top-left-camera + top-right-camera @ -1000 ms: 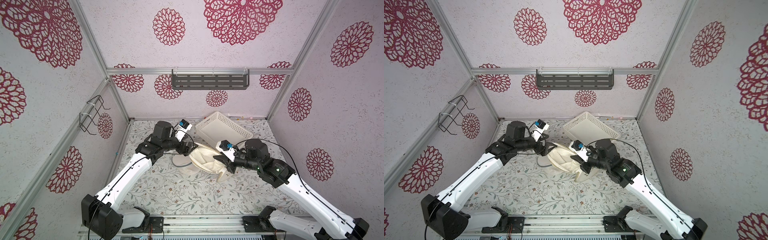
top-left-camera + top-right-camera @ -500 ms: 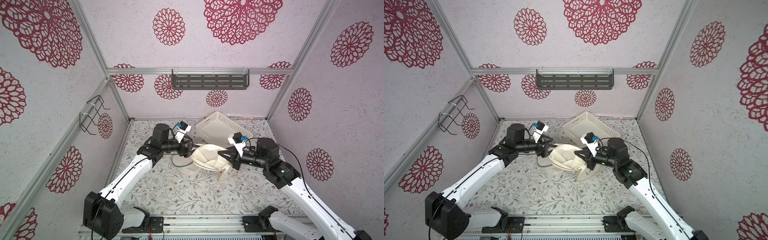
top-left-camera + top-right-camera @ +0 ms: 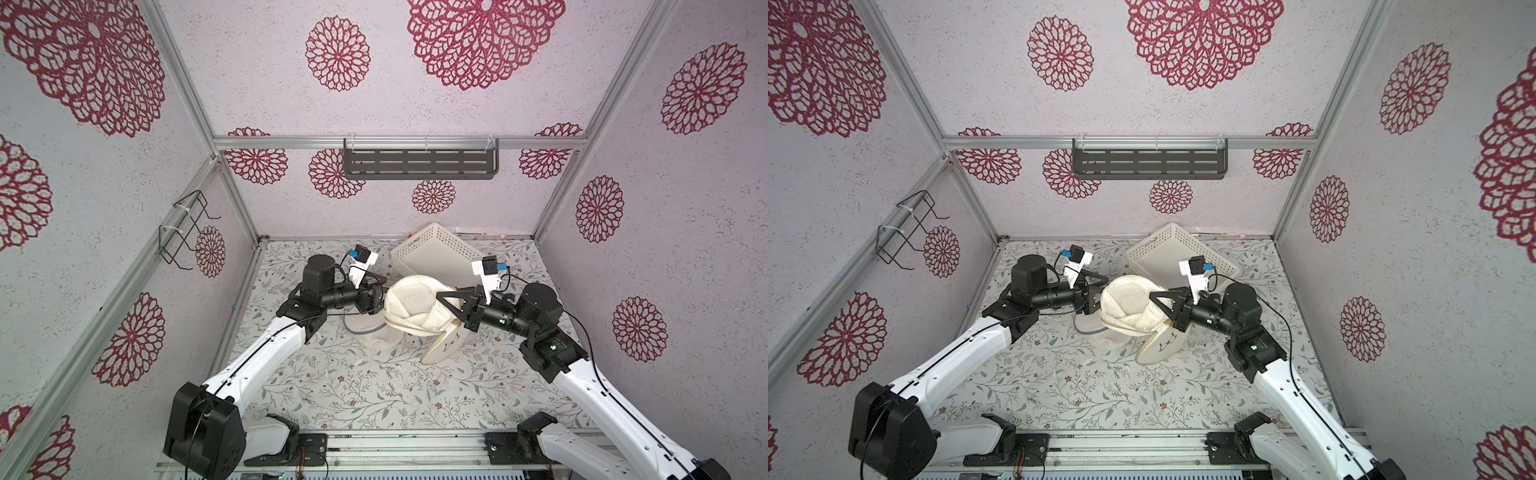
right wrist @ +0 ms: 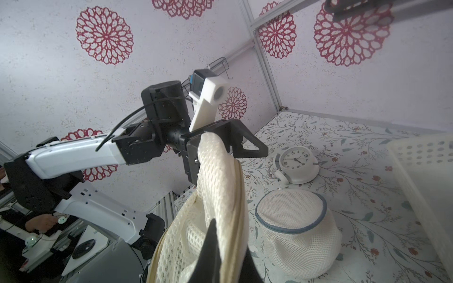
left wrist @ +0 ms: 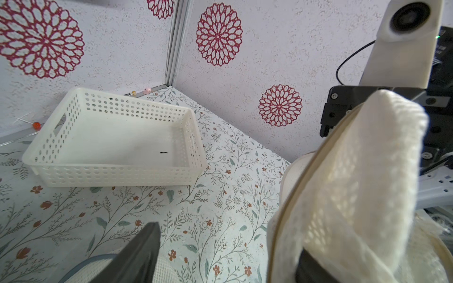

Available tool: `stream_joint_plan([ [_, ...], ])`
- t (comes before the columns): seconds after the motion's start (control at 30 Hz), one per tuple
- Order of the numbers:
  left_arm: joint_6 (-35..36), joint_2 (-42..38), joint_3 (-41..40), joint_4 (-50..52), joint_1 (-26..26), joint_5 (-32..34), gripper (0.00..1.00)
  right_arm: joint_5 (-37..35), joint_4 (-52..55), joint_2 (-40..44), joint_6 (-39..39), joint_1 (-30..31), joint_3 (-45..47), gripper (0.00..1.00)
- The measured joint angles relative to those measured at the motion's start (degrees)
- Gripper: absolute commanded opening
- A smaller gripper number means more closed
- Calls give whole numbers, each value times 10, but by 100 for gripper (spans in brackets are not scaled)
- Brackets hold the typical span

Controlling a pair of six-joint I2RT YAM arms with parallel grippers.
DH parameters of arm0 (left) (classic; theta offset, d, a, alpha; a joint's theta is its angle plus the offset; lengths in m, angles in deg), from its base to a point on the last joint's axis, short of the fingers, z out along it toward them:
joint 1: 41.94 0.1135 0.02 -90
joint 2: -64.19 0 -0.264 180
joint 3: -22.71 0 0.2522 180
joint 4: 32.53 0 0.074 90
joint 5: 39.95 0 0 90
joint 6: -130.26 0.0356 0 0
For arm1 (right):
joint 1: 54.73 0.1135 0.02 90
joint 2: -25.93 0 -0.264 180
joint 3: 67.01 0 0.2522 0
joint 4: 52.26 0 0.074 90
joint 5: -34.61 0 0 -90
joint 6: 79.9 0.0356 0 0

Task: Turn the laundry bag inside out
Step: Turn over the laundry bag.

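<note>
In both top views the laundry bag (image 3: 415, 305) hangs clear of the table (image 3: 332, 386), stretched between the two grippers. The right gripper (image 3: 441, 300) has its jaws together on the mesh at the end nearest it, and a cream panel of the bag droops beneath those jaws. The left gripper (image 3: 376, 300) meets the opposite end; its jaw state cannot be read from here. A second mesh bag (image 3: 374, 334) lies on the table beneath the left jaws, and a white basket (image 3: 436, 253) sits beyond both grippers. In the left wrist view the left jaws stand apart: one finger (image 5: 137, 252) is bare, the other is buried under the bag's rim fold, and nothing is clamped between them. In the right wrist view the mesh drapes over the left gripper and runs back into the closed right jaws; an alarm clock (image 4: 297, 166) stands past the second mesh bag. The step in hand appears to be the left grip on the rim. Close only when a single layer lies between the jaws, hold the right pinch firm, then draw the rim back over the pinched wall.
</note>
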Motion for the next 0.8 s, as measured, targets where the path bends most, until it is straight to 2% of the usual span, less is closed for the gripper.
stream_joint_plan([
  [0.13, -17, -16, -35, -49, 1, 22, 66, -22, -36, 0, 53, -9, 1, 0],
  [0.3, -20, -25, -81, -58, 0, 79, 67, -111, -131, 11, 114, -29, 1, 0],
  [0.5, 10, -29, -96, -62, -53, 147, 61, -173, -183, 17, 153, -31, 1, 0],
  [0.63, 40, -67, -99, -61, -71, 197, 58, -191, -143, 12, 130, -31, -8, 0],
  [0.73, 75, -113, -85, -39, -66, 222, 58, -181, -76, -6, 70, -31, -38, 0],
  [0.8, 104, -130, -51, -5, -59, 222, 61, -160, -26, -25, 18, -31, -64, 0],
])
